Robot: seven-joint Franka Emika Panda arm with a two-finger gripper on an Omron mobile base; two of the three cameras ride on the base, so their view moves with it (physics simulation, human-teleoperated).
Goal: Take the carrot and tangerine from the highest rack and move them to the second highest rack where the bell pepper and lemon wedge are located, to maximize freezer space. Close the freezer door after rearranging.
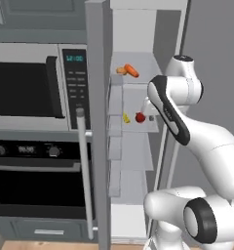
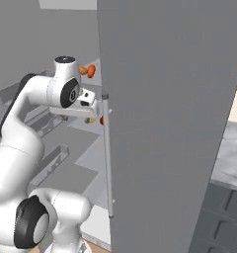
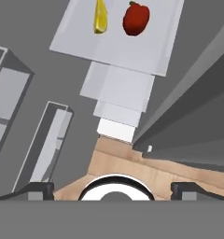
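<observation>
The freezer door stands wide open, its long handle facing the oven side. On the highest rack lie the carrot and, just beside it toward the door, the tangerine; from the right base view both show as orange shapes behind the arm's top joint, near the other door's edge. One level down, the second rack carries the lemon wedge and the red bell pepper, near each other but apart. In the hand view the same rack appears at the top, lemon wedge on the left, bell pepper on the right, with lower shelves stepping down beneath. The pincer is in front of the second rack, holding nothing; its tips sit wide apart at the bottom corners, though they are dim there.
</observation>
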